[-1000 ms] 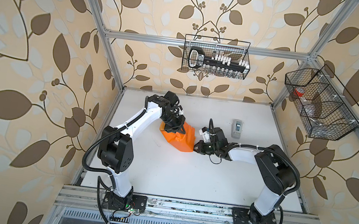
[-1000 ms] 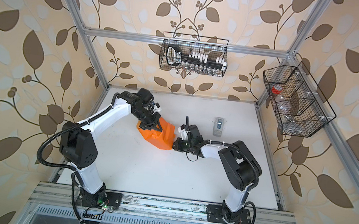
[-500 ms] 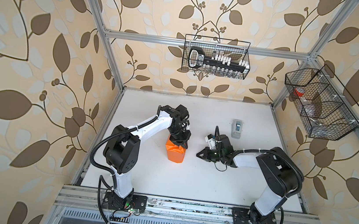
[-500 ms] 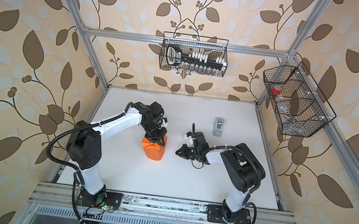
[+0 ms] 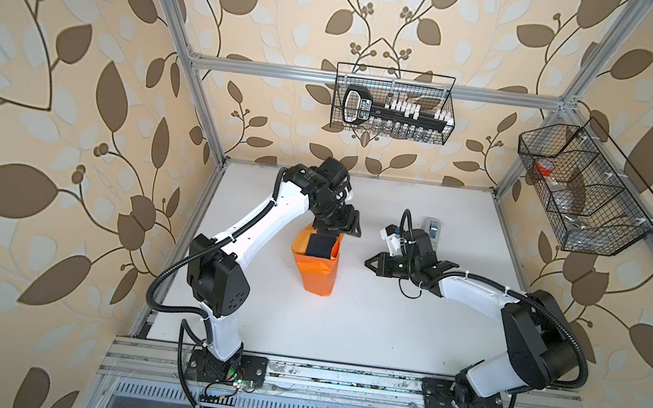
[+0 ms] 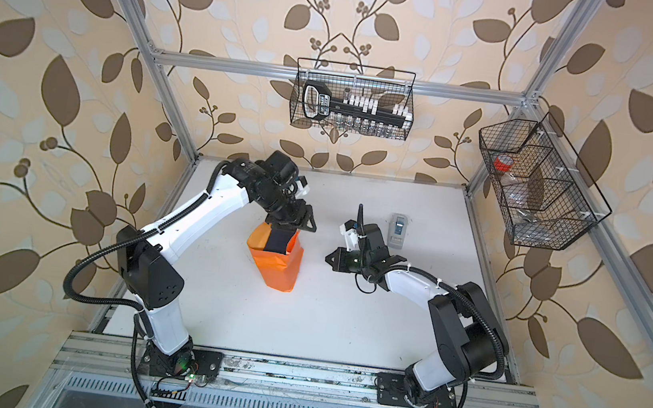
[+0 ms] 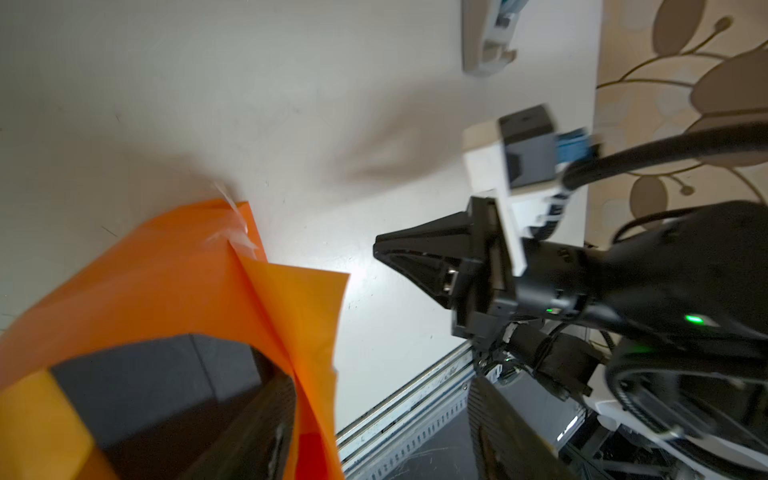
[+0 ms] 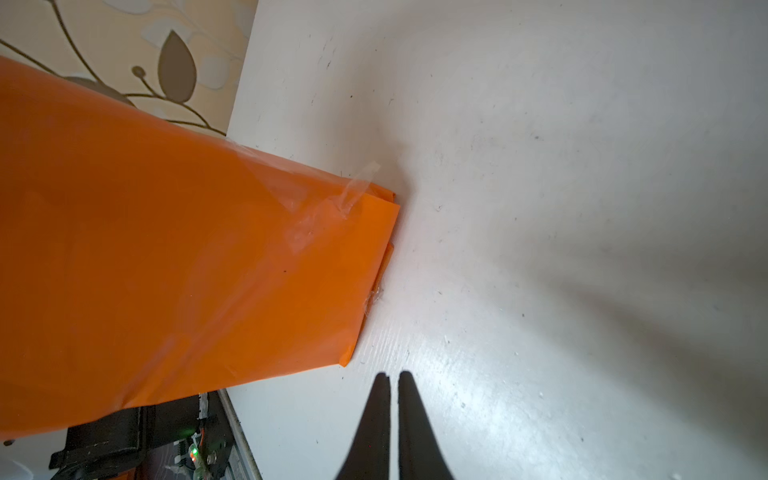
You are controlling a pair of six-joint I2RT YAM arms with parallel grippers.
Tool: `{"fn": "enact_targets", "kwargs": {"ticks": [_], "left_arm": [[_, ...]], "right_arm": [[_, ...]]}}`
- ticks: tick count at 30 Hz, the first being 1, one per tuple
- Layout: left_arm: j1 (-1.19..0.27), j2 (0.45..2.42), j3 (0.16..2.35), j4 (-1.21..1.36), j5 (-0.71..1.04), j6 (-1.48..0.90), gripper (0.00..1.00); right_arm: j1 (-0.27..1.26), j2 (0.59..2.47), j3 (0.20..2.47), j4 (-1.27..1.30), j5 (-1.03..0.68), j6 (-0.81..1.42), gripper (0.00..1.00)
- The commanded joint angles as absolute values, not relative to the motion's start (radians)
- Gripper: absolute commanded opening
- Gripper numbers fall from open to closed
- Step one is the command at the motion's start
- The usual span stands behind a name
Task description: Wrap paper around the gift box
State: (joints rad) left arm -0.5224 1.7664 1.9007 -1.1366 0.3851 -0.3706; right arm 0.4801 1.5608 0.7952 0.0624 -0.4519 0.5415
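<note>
I can read no text anywhere here. The black tool (image 5: 373, 112) in the far wire basket (image 5: 452, 102) bears a pale label, but its lettering is too small.

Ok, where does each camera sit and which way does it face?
Both top views: high over the front rail, looking down at the table; left arm and right arm whole.
Left wrist: on the left arm, looking past its open fingers at the gift box, right gripper beyond.
Right wrist: on the right arm, looking along its shut fingers at the paper.
Shared: all four show the paper.
</note>
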Motion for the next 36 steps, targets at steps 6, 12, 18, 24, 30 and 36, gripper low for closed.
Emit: {"fn": "enact_targets", "kwargs": {"ticks": [6,12,18,24,30,36], "left_arm": [[-0.297,1.29,1.479,-1.073,0.183,-0.483,0.65],[-0.033,1.06,1.023,-0.828,0.357,-0.628,0.71],[0.039,1.113,0.859,-0.667,0.475,-0.679,0.81],[0.146,1.422,0.919,-0.488,0.714,-0.636,0.79],[0.135,1.76,1.102,-0.458,0.971,-0.538,0.7],[-0.016,1.898,1.237,-0.554,1.046,-0.459,0.71]], "right_arm": [[0.644,1.643,0.753,0.186,-0.384,0.641,0.06],[0.743,1.771,0.755,0.381,-0.352,0.787,0.03],[0.805,1.849,0.762,0.508,-0.33,0.886,0.02],[0.858,1.889,0.762,0.579,-0.276,0.953,0.0],[0.882,1.915,0.756,0.612,-0.232,0.987,0.0],[0.88,1.923,0.694,0.676,-0.199,1.009,0.0]]}}
